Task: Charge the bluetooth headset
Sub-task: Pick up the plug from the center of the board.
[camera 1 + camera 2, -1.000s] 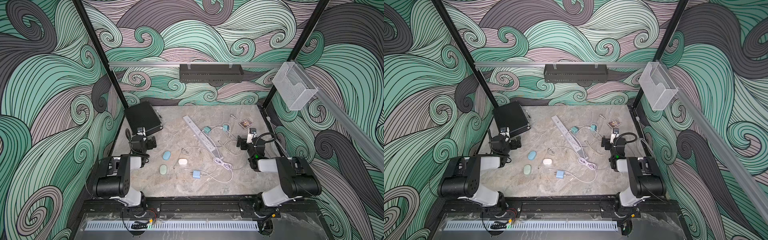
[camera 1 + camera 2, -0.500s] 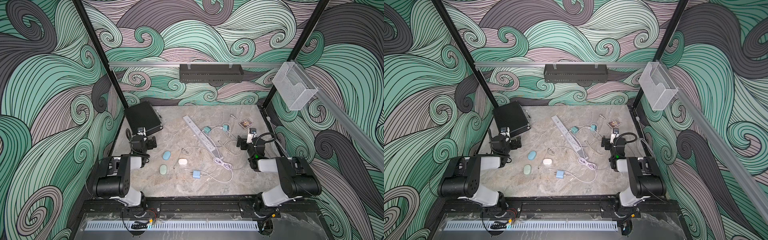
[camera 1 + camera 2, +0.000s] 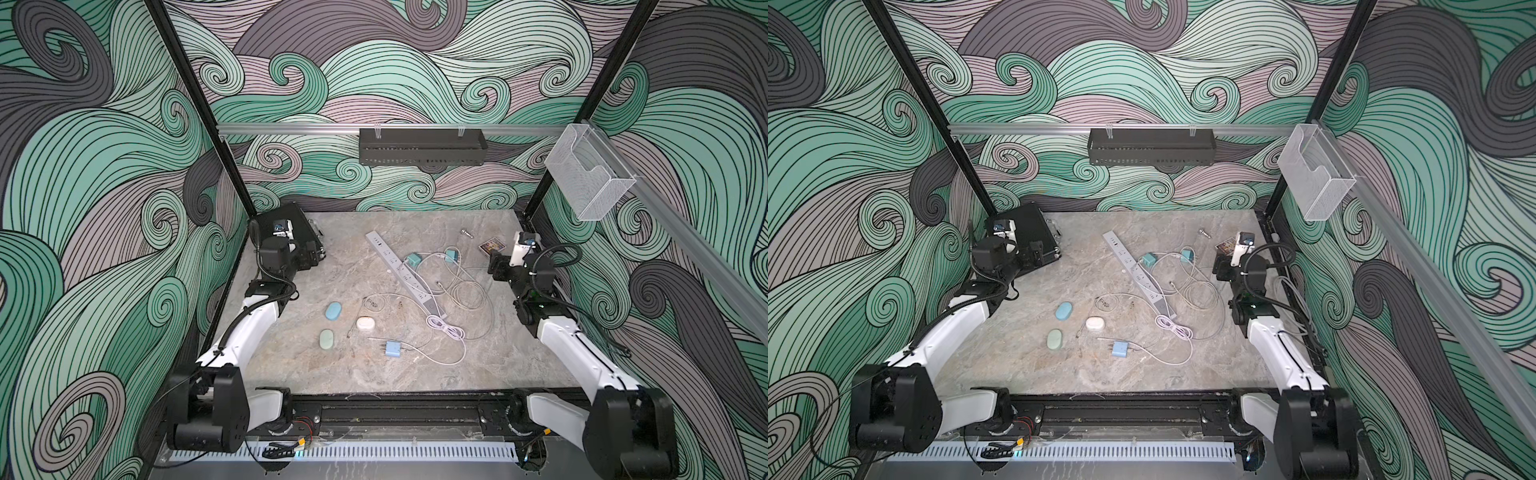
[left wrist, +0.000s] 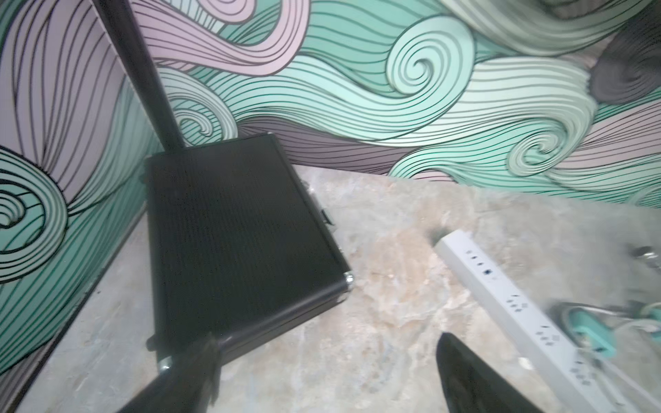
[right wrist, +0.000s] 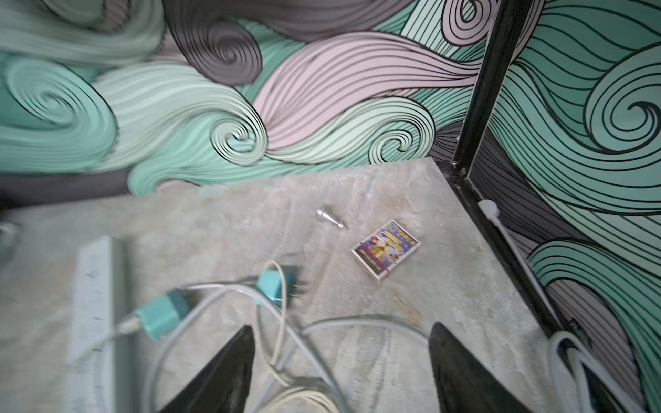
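Note:
Three small rounded cases lie left of the middle of the table: a white one (image 3: 365,323), a blue one (image 3: 333,311) and a green one (image 3: 326,339). I cannot tell which is the bluetooth headset. A white power strip (image 3: 401,272) lies diagonally, with teal chargers (image 3: 413,261) (image 5: 162,314), a blue charger (image 3: 392,349) and loose white cables (image 3: 465,293) around it. My left gripper (image 3: 309,255) (image 4: 327,341) is open beside a black case (image 4: 232,232). My right gripper (image 3: 496,266) (image 5: 341,327) is open above the cables, holding nothing.
A small printed box (image 5: 385,248) and a metal plug (image 5: 331,218) lie near the back right corner. A black shelf (image 3: 422,146) and a clear bin (image 3: 590,183) hang on the rails. Black frame posts stand at both back corners.
Both arms have risen higher above the table, the left one beside the black case, the right one over the cables. Nothing on the table has moved.

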Controlling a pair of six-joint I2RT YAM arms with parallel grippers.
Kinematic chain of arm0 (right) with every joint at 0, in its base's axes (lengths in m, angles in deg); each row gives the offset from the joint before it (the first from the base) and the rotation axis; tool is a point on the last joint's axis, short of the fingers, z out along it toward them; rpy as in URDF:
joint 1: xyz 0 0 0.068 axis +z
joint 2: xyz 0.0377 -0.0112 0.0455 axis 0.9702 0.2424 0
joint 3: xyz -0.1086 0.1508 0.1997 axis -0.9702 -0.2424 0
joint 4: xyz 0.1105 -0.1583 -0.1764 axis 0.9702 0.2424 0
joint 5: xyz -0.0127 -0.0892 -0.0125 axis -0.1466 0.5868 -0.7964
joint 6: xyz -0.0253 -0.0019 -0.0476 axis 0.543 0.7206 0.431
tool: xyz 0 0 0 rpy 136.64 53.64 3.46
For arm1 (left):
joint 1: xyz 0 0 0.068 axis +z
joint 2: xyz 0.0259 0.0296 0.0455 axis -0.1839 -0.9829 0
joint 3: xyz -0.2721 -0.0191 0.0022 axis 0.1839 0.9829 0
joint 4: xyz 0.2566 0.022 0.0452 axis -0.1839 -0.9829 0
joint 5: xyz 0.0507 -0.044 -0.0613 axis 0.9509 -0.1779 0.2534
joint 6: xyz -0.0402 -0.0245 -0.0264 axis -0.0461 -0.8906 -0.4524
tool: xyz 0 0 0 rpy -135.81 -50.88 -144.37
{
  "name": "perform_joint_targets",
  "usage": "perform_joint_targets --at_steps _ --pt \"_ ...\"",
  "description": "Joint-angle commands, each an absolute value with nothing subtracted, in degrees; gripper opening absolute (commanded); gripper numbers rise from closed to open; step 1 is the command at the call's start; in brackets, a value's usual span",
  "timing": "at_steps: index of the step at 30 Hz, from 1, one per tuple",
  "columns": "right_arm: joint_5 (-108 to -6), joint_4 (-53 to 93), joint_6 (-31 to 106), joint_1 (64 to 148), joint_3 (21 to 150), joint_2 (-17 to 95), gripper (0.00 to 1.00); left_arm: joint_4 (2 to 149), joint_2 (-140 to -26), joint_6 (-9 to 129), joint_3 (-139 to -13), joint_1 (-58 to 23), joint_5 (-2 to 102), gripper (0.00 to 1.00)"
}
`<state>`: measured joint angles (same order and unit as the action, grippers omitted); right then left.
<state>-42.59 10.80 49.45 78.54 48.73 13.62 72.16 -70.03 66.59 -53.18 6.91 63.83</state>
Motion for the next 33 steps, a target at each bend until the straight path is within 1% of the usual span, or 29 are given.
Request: perform_joint_targets --at_steps 1,3,6,8,9,11,13,15,18,20,24,27,30,33 --pt "-50.38 32.76 42.71 79.88 52.38 11.04 0.68 51.2 -70.49 61.35 -57.36 4.6 55.8 0.9" --pt "-53.18 38.21 39.65 81.23 54.44 10.28 0.64 45.24 -70.7 60.64 -59.21 3.09 53.62 0.86" --pt "-56.3 45.31 35.9 84.33 56.95 10.31 0.61 39.7 -70.49 61.95 -60.44 -0.28 49.6 0.82" --pt "-59.39 47.89 34.38 86.65 57.7 10.89 0.59 36.72 -70.36 64.32 -61.32 -3.21 49.06 0.82" --pt "-60.81 49.17 33.92 87.92 58.04 11.31 0.55 35.03 -70.41 65.57 -62.05 -4.72 49.19 0.82" --pt "-63.34 51.11 34.48 90.76 58.26 12.08 0.53 32.66 -70.54 68.54 -62.89 -7.16 49.04 0.82" --pt "-64.08 52.1 37.88 94.97 57.8 12.49 0.53 32.07 -70.13 71.82 -62.54 -9.45 48.72 0.82" --pt "-63.61 51.77 43.38 100.55 56.39 12.53 0.54 33.2 -69.28 74.42 -61.24 -10.62 48.36 0.82" --pt "-61.58 49.72 53.07 108.35 53.79 12.26 0.57 36.3 -68.3 74.7 -59.17 -10.68 46.23 0.83" --pt "-61.35 47.86 57.63 111.76 52.94 12.57 0.58 36.9 -68.06 74.12 -58.9 -10.67 44.3 0.83" --pt "-62.59 44.11 66.34 116.79 53.14 16.13 0.59 32.38 -68.67 70.35 -61.04 -10.8 42.06 0.83" --pt "-60.88 43.56 73.59 120.76 54.63 20.66 0.64 26.93 -68.87 68.6 -62.9 -10.81 39.31 0.82" --pt "-60.72 41.92 76.85 122.82 56.04 24.85 0.69 21.86 -68.52 66.94 -63.77 -10.82 36.94 0.81" --pt "-61.34 38.84 78.65 124.31 56.5 28.05 0.71 16.82 -68.6 66.44 -64.43 -10.77 32.0 0.81"
